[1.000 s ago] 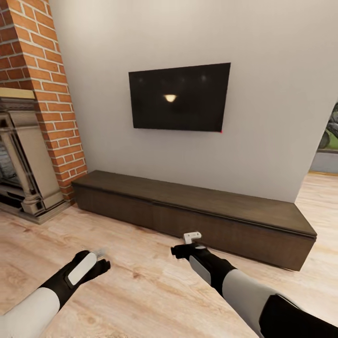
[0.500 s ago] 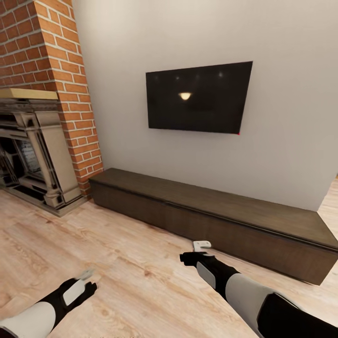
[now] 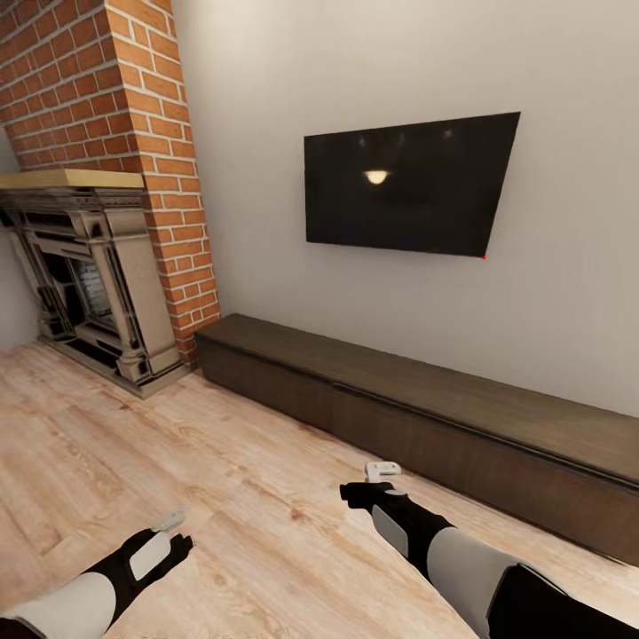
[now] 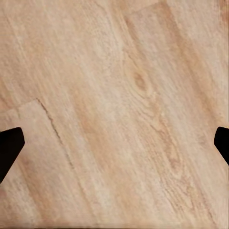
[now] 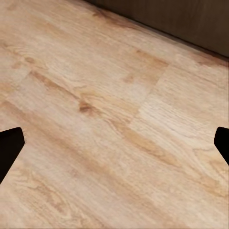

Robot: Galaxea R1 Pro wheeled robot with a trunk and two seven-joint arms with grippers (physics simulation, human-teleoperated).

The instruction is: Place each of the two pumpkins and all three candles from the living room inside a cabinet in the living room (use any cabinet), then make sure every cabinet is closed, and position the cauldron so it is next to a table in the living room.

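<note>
- Swinging leftward, the head camera has brought the whole scene across the frame since a second ago: the fireplace (image 3: 93,275) and its brick chimney (image 3: 133,133) show more fully, the wall-mounted television (image 3: 408,184) sits further right, and the window seen earlier at the right edge is gone.
- The cabinet (image 3: 426,417), long, low and dark brown, runs along the wall under the television, all its fronts closed; its far right end is now cut off by the frame edge.
- The left gripper (image 3: 170,522) has dropped lower in the head view than a second ago; the right gripper (image 3: 383,470) sits in much the same place.
- The left wrist view looks straight down on the wooden floor (image 4: 114,109), its dark fingertips (image 4: 9,145) at opposite edges, so the claw is spread wide and empty.
- The right wrist view adds a strip of the cabinet's dark base (image 5: 191,24) beyond the floor; its fingertips (image 5: 9,143) are likewise spread apart, pinching nothing.
- Both arms reach forward and low over the floor, the right one close to the cabinet front without touching it, the left well apart from it.
</note>
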